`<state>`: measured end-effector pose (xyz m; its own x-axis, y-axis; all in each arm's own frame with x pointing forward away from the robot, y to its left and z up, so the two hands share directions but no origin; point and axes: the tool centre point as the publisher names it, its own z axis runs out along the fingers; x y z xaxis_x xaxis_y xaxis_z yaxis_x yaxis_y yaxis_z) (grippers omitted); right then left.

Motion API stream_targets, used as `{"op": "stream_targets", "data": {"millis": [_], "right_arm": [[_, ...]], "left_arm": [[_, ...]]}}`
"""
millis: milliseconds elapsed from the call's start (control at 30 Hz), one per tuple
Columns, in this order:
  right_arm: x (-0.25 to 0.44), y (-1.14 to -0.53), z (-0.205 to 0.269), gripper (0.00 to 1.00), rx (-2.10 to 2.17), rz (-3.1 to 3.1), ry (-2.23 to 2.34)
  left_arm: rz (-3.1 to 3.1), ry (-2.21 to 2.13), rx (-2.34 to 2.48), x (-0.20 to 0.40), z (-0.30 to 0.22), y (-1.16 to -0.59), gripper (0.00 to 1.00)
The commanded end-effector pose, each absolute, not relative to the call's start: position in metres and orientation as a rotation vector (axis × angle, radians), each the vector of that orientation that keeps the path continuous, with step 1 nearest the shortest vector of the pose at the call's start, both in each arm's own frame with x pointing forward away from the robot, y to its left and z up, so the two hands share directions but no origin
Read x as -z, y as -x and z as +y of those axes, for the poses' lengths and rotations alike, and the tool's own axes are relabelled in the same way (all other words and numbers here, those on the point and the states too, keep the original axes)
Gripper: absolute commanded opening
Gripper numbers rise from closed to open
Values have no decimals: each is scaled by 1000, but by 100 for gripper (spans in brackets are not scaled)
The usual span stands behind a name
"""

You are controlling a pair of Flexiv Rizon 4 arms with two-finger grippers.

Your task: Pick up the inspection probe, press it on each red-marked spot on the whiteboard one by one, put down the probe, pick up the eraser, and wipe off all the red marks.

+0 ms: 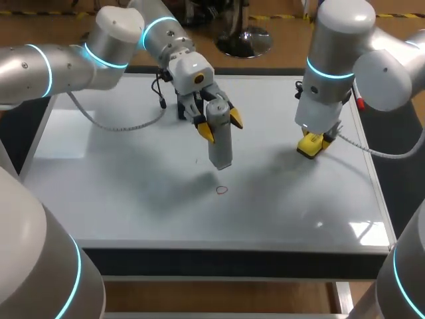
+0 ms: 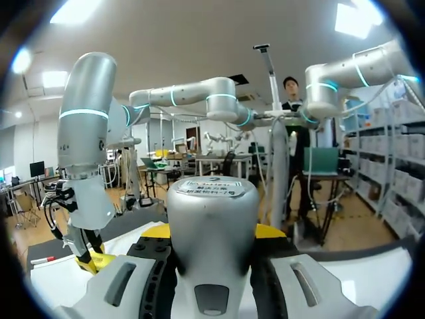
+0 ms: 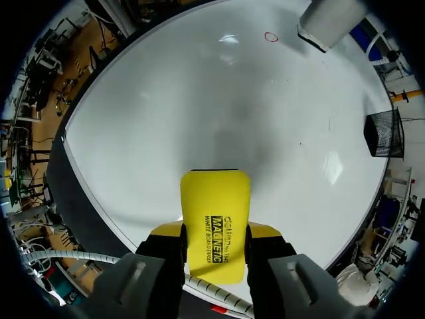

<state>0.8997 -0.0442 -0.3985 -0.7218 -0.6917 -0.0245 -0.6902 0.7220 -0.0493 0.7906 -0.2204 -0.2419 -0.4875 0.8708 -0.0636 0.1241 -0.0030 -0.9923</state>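
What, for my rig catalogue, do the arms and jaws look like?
The left arm and right arm are silver-grey rounded tubes with glowing cyan rings at the joints. Dark jaws end in bright yellow tips. A pale coiled cable trails from each wrist.

- Left arm (image 1: 66, 66) comes in from left and reaches mid-table. Left gripper (image 1: 221, 126) is nearly level, both fingers clamped on the probe (image 1: 220, 149).
- Right arm (image 1: 345, 60) is upright over the right side. Right gripper (image 3: 214, 239) points down, fingers pinching the eraser (image 3: 215, 199).
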Motion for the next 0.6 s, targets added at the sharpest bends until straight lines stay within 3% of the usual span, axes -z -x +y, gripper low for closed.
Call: {"op": "stream_targets", "data": {"millis": [33,600], "right_arm": [[398,-900,-45,0,61,2876,1158],[398,-900,-45,0,61,2876,1158]], "left_arm": [[-1626,1036,-1539,254,-225,-788,0],[-1544,1041,-1501,275,-226,-775,0]]}}
